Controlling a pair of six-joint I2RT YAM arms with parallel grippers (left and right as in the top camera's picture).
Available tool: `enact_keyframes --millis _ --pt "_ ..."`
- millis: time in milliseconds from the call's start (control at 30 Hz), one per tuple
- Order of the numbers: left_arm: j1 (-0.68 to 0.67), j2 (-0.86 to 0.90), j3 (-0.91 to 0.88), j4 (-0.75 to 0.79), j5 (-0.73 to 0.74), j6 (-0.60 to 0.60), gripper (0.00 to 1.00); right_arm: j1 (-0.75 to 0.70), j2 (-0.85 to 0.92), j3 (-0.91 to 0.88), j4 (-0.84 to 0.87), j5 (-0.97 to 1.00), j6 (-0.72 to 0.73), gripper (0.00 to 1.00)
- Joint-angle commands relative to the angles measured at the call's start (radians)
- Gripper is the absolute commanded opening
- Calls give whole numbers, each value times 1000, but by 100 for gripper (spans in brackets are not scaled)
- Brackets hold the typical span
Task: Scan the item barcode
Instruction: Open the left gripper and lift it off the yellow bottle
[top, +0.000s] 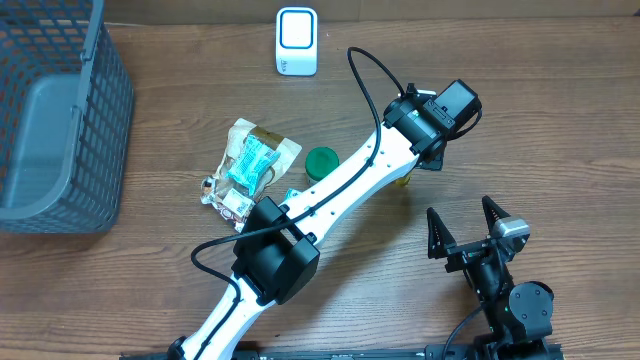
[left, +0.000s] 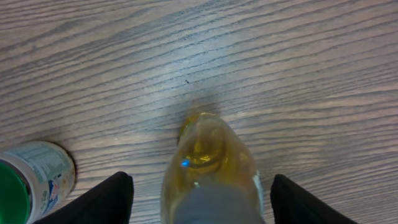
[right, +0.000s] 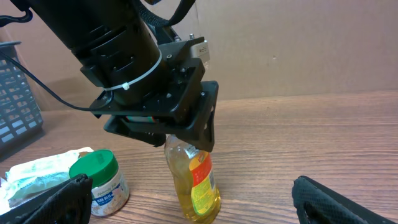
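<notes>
The item, a clear bottle of yellow liquid (right: 196, 180) with a red and yellow label, stands upright on the wooden table. My left gripper (left: 200, 180) is open over its top, with the black fingers (left: 118, 196) on either side and a gap at each. From overhead the left arm hides nearly all of the bottle (top: 403, 180). I see no barcode clearly on the label. A white scanner (top: 297, 40) stands at the table's back edge. My right gripper (top: 460, 208) is open and holds nothing, near the front right, facing the bottle.
A green-lidded jar (top: 321, 162) stands just left of the bottle. A crumpled snack packet (top: 250, 165) lies further left. A grey mesh basket (top: 60, 110) takes up the left end of the table.
</notes>
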Motion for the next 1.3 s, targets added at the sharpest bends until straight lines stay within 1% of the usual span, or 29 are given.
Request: enact_keyframes --millis 0,67,267,367,433,733,833,867,1000,1267 --pt "-7 6 -7 0 -13 -10 77 -3 -12 -10 2 9 -3 100" --pt "-5 -1 2 0 -18 -1 84 -3 -12 -10 2 9 -3 100" --pt "2 -57 71 0 -25 52 89 -3 -12 -11 2 9 -3 100" --pt "7 -100 93 0 -32 86 94 -3 -12 -10 2 9 -3 100" --pt "14 -131 99 1 -32 88 96 -3 -12 -10 2 9 -3 100" --pt "80 -276 99 -10 -28 115 96 -3 -12 -10 2 9 -3 100" --pt "103 -311 99 -31 -29 138 98 -3 -12 -11 2 9 -3 100" --pt "113 -319 99 -42 -29 155 100 -3 -12 -10 2 9 -3 100" --pt "155 -337 99 -93 -29 230 100 -3 -12 -10 2 9 -3 100" --pt "250 -336 99 -240 -21 238 100 -3 -12 -11 2 9 -3 100"
